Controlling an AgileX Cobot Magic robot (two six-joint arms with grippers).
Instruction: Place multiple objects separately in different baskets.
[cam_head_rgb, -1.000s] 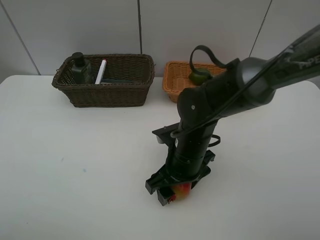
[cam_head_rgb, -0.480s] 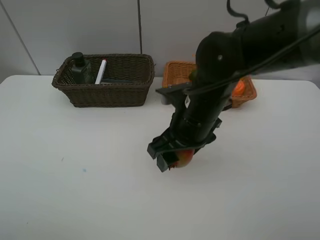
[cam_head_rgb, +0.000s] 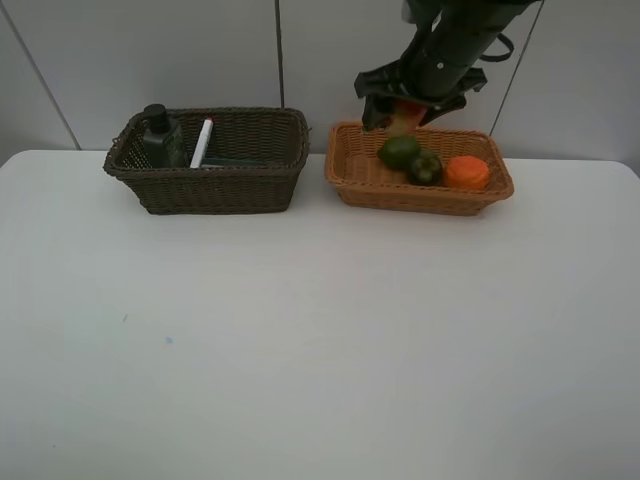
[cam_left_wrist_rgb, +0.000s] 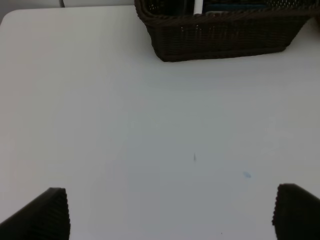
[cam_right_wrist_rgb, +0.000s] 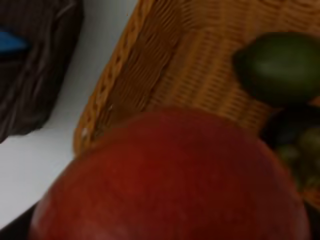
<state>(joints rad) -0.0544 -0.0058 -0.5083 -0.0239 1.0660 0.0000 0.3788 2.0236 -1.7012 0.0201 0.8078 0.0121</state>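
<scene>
A bare test bench, lab-like; a plain white table (cam_head_rgb: 300, 330) against grey wall panels (cam_head_rgb: 150, 60); 2 wicker baskets (cam_head_rgb: 210, 160).

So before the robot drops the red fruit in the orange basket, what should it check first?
1. Red pomegranate held in right pincer: ok.
2. Pincer above the light basket, over its back edge: ok.
3. Free spot left beside lime, mangosteen and orange: ok.
4. Left pincer open and out of the way: ok.
5. Exact height above the basket: cannot tell.
</scene>
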